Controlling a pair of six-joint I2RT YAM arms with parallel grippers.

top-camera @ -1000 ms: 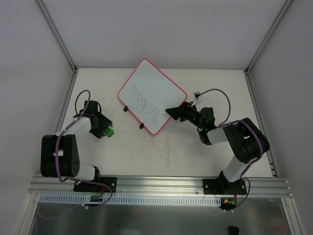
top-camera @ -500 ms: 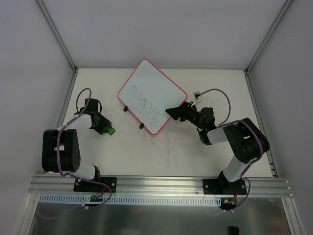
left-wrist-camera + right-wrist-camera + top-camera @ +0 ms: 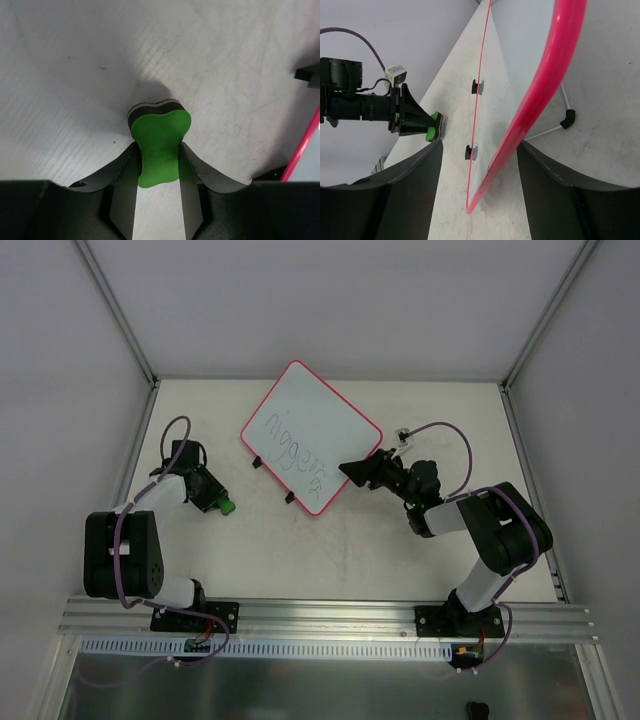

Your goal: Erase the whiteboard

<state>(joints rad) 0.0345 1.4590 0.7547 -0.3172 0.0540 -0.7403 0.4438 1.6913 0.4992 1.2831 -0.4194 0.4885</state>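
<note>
The whiteboard (image 3: 312, 432) lies tilted at the table's middle back, pink-framed, with a dark scribble along its near part and two black clips (image 3: 258, 462) on its lower-left edge. My left gripper (image 3: 218, 503) is shut on the small green bone-shaped eraser (image 3: 228, 506), left of the board and low over the table. In the left wrist view the eraser (image 3: 159, 137) is pinched at its waist. My right gripper (image 3: 352, 471) is open at the board's lower-right edge. In the right wrist view the pink frame (image 3: 555, 75) runs between the wide-apart fingers (image 3: 415, 190).
The table (image 3: 330, 550) is white, walled in by white panels and aluminium posts, with a metal rail (image 3: 330, 615) at the near edge. In the right wrist view a thin white rod with a black elbow (image 3: 567, 118) lies beside the board.
My left gripper has shifted slightly towards the back with the eraser still held. The right gripper and the board have barely moved.
</note>
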